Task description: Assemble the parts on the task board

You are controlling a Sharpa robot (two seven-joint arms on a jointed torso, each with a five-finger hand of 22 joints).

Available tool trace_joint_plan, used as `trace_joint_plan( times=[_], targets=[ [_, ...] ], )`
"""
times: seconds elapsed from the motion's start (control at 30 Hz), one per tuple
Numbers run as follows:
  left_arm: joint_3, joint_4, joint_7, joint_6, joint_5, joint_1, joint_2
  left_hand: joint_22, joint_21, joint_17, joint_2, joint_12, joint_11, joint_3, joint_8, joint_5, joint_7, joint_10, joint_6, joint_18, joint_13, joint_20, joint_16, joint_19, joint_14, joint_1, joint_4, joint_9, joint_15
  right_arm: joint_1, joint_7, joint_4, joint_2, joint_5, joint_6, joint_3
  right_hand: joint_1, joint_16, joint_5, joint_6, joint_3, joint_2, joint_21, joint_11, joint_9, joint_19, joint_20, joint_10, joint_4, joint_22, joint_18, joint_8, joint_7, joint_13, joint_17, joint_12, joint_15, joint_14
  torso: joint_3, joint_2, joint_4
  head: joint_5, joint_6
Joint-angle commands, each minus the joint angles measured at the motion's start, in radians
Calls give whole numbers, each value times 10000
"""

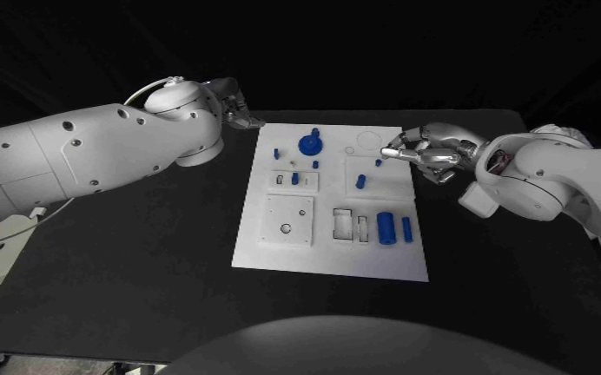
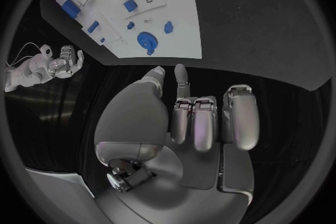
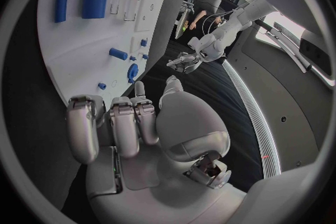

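L. hand [image 1: 238,115] is hovering just off the task board [image 1: 328,258]'s far-left corner, fingers curled in, grasping nothing; likely moving in toward the board. Board is lying mid-table w/ blue parts [image 1: 386,226] partly seated in recesses. R. hand [image 1: 424,151] is hanging over the board's far-right edge, fingers bunched; it's not pinching a part.

Black table [image 1: 150,245] carries the white task board [image 1: 328,249], which lies flat at its centre. Table surface runs out past the board on all sides, wider toward the board's left and right.
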Motion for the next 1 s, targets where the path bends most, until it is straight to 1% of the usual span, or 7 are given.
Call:
trace_joint_plan(
  times=[0.03,0.2,0.3,0.4,0.53,0.67,1.0],
  targets=[
    [-8,-450,209,572,303,-64,311,864,72,2629,-35,0,-68,17,66,-75,0,1040,7,-150,2632,-41,24,177,1035,-73,33,31,-90,-8,216,49,-39,-10,88,-2,-128,34,56,112,-80,25,100,-124,18,121,-18,1093,5,2248,0,63,-24,1044,2633,-41,-4,973,-15,66,54,-47,1],
    [-5,-1122,434,689,433,-192,829,879,76,2629,-57,0,-64,-31,104,-186,2,1040,2,-151,2632,-43,24,174,1035,-234,40,78,-87,-8,195,89,-76,-9,161,-2,-190,34,72,195,-101,60,125,-127,23,153,-25,1093,7,2259,-9,85,-23,1044,2633,-41,-9,973,-12,125,56,-63,1],
    [18,-1438,561,714,556,-280,1078,885,76,2629,-63,0,-65,-48,123,-235,-2,1040,14,-151,2632,-43,24,172,1035,-302,40,97,-87,-8,179,113,-92,-9,188,-2,-204,34,74,213,-106,68,120,-127,23,147,-26,1093,7,2257,-7,88,-23,1044,2633,-41,-10,973,4,156,53,-59,1],
    [37,-1746,702,737,664,-364,1305,892,78,2629,-78,0,-68,-74,145,-291,-7,1040,35,-152,2632,-44,24,171,1035,-398,44,117,-89,-8,159,130,-108,-9,209,-1,-217,34,76,230,-110,78,133,-127,23,162,-27,1093,9,2262,-11,91,-23,1044,2633,-41,-11,973,5,180,56,-83,1],
    [50,-2079,882,756,836,-456,1531,902,73,2629,-109,0,-79,-119,173,-579,-20,1040,49,-149,2632,-48,24,162,1035,-630,48,156,-97,-8,120,145,-129,-9,230,0,-231,34,77,242,-114,87,125,-127,22,154,-28,1093,10,2259,-8,92,-23,1044,2633,-41,-11,973,6,188,43,-92,1],
    [55,-2223,979,798,911,-498,1634,895,63,2629,-121,0,-79,-129,173,-662,-20,1040,41,-146,2632,-50,24,153,1035,-689,48,164,-98,-8,104,153,-145,-9,237,0,-245,34,78,254,-117,98,122,-127,21,151,-29,1093,12,2257,-7,92,-22,1044,2633,-41,-11,973,-2,175,46,-118,1],
    [56,-2408,1063,970,957,-627,1854,881,47,2629,-85,0,-78,-97,161,-686,-20,1040,17,-141,2632,-50,24,140,1035,-678,35,166,-96,-7,96,132,-122,-9,242,1,-276,34,78,290,-125,120,115,-126,19,143,-30,1093,13,2253,-4,96,-20,1044,2633,-41,-11,973,-9,153,52,-104,1]
  ],
)
